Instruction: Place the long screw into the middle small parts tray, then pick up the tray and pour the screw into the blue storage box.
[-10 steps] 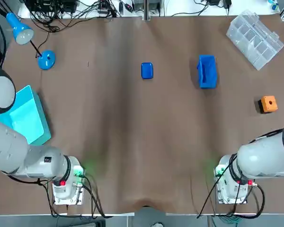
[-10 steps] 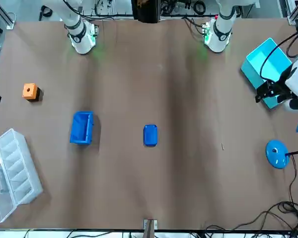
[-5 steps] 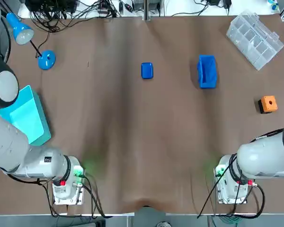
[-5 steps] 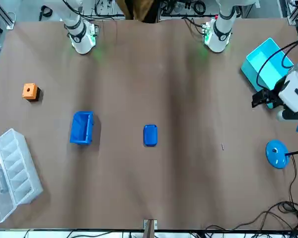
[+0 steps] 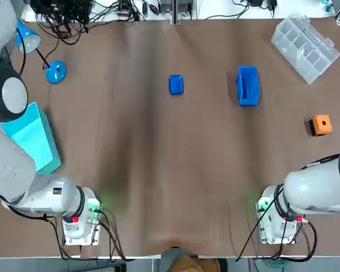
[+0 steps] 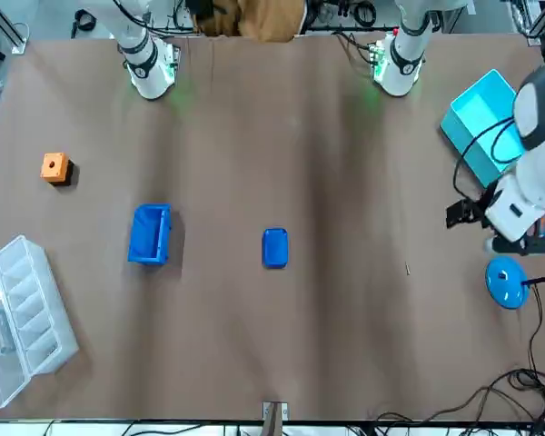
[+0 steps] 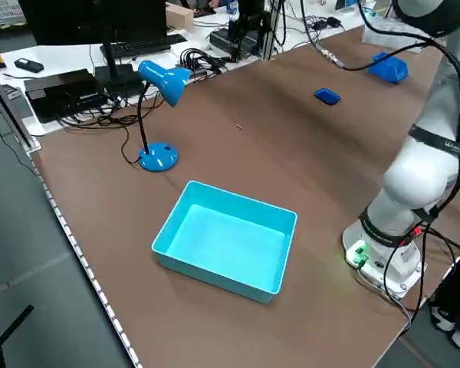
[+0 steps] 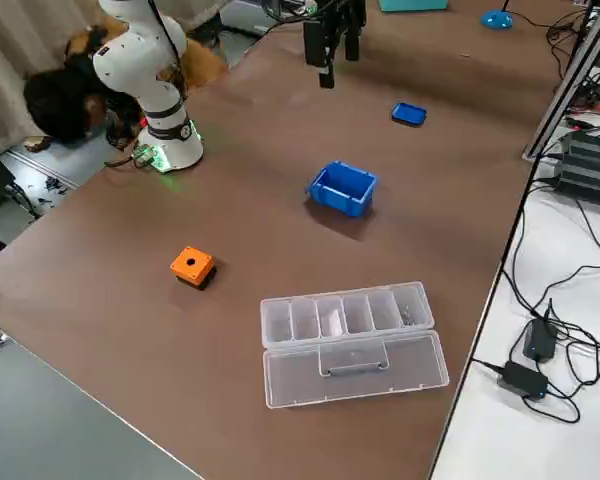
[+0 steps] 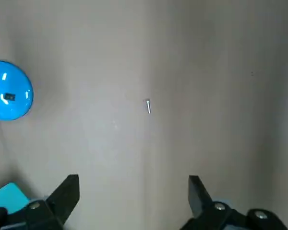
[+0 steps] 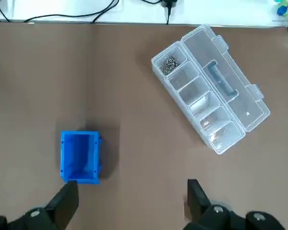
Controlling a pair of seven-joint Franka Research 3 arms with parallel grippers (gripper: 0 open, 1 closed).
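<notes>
Item 1: thin long silver screw (image 9: 148,106). Lies flat on the brown table cover (image 5: 158,170), near the round base of the blue desk lamp (image 9: 8,96), touching nothing.

Item 2: small flat dark-blue parts tray (image 5: 176,84). Sits mid-table toward the far edge, well apart from the screw.

Item 3: deeper blue open-topped plastic storage box (image 5: 248,85). Stands to the robot's right of the tray, apart from it.

Item 4: left gripper (image 9: 134,181). Hangs above the table's left side, near the lamp base and the light turquoise rectangular bin (image 5: 31,139). Fingers spread wide, clamping nothing, with the screw ahead of the fingertips and untouched.

Item 5: right gripper (image 10: 132,184). Hangs high over the right half, fingers spread, gripping nothing. Overlooks the storage box and the clear plastic compartment case (image 10: 211,88), which lies lid open with small metal parts in one end compartment.

Also noted: orange cube with a dark hole (image 5: 322,124) near the right edge.

Markings: small dark label on the lamp base, too small to read.
</notes>
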